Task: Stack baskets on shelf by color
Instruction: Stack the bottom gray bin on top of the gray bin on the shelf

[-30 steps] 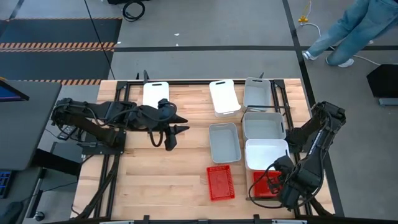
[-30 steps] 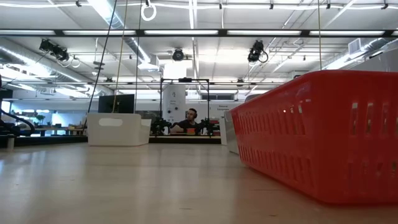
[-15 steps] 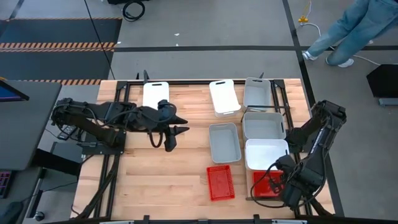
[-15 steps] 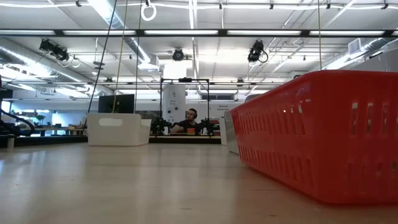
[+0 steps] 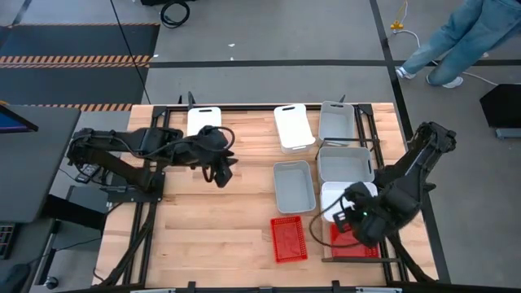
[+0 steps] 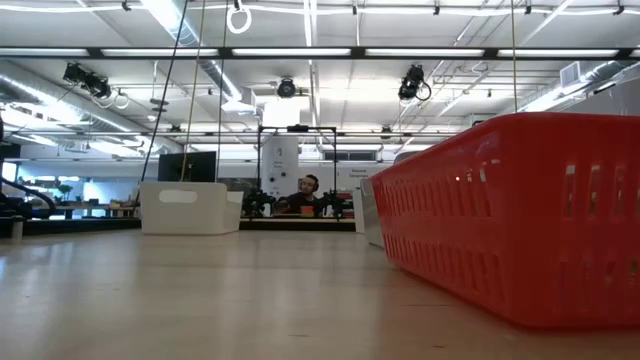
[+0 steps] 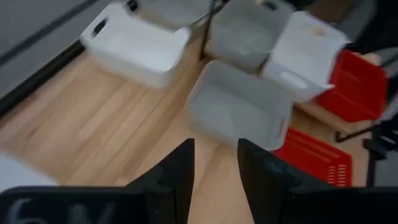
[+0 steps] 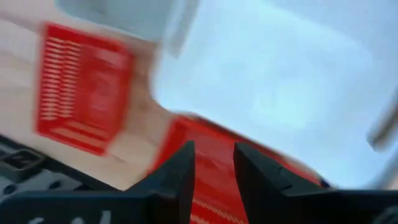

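Note:
On the pale shelf along the table's right side stand two grey baskets, a white basket and a red basket. On the tabletop rest a grey basket, a red basket and two white baskets. My right gripper hangs open over the seam between the shelf's white basket and red basket, touching neither. My left gripper hovers open over bare wood at centre left.
Black frame rails run beside the shelf and along the table's far edge. Bare wood lies in the near left half of the table. A person stands on the floor beyond the far right corner. The low view shows the red basket and a white basket.
My right gripper has risen off the red basket on the shelf and swung toward the table's far edge and left, now over the white basket's near rim; the red basket stays put. My left gripper has rolled and tipped, shifting slightly toward the far edge.

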Robot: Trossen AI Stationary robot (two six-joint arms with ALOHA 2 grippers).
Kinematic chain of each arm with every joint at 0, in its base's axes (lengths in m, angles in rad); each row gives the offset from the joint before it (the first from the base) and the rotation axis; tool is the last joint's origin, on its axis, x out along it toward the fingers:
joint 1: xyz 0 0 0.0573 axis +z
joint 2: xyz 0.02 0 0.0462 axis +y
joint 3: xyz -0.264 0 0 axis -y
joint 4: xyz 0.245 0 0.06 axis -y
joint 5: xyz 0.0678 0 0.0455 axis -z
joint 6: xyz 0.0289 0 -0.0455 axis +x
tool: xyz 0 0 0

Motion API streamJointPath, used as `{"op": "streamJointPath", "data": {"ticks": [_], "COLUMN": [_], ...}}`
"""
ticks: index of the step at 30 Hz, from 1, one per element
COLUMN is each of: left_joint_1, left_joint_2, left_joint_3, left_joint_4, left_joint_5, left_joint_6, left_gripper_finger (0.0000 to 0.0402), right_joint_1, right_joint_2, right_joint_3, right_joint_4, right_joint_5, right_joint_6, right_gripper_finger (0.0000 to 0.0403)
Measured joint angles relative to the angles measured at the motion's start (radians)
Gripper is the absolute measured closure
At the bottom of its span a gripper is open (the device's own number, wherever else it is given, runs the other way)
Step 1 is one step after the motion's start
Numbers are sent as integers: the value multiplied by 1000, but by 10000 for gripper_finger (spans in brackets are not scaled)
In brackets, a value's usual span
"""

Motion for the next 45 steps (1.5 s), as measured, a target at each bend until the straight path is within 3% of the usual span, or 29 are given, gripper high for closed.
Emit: {"op": "streamJointPath", "data": {"ticks": [7,13,22,29,45], "left_joint_1": [52,75,74,73,73], "left_joint_2": [4,4,4,3,3], "left_joint_3": [0,0,0,0,0], "left_joint_4": [-96,-102,-133,-151,-220], "left_joint_5": [10,31,30,30,84], "left_joint_6": [-90,-78,-82,-82,-125], "left_gripper_finger": [274,273,273,273,273], "right_joint_1": [-204,-381,-503,-524,-546], "right_joint_2": [-3,-3,54,188,342], "right_joint_3": [0,0,1,1,1], "right_joint_4": [133,253,350,382,388], "right_joint_5": [29,-36,-91,-199,-320], "right_joint_6": [-344,-723,-1173,-1358,-1515], "right_gripper_finger": [284,275,184,134,149]}}
